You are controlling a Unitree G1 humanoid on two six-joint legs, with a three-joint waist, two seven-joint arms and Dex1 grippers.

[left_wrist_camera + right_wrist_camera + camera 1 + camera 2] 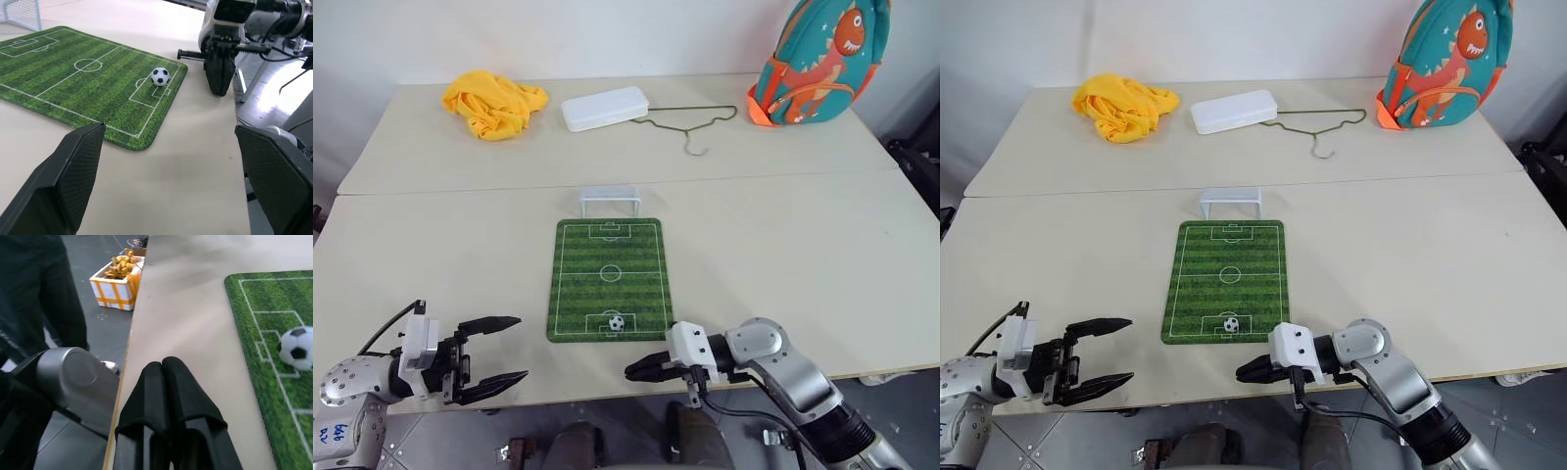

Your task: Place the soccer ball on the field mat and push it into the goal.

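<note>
1. Soccer ball sits on the field mat, in the penalty area at the mat's near end, close to the table's front edge.
2. Goal stands on the table just beyond the mat's far end, mouth facing the mat. Ball and goal are at opposite ends of the pitch, well apart.
3. Right gripper: fingers pressed together, nothing between them. It points toward the robot's left along the table's front edge, just beside the mat's near right corner, apart from the ball.
4. Left gripper: fingers spread apart, empty. It hovers at the front edge, left of the mat, pointing toward it, not touching it.
5. Far half of the table: yellow cloth at left, white case near the middle, wire hanger beside the case, dinosaur backpack upright at right.
6. Right wrist view: box of bananas on the floor below the table edge.
</note>
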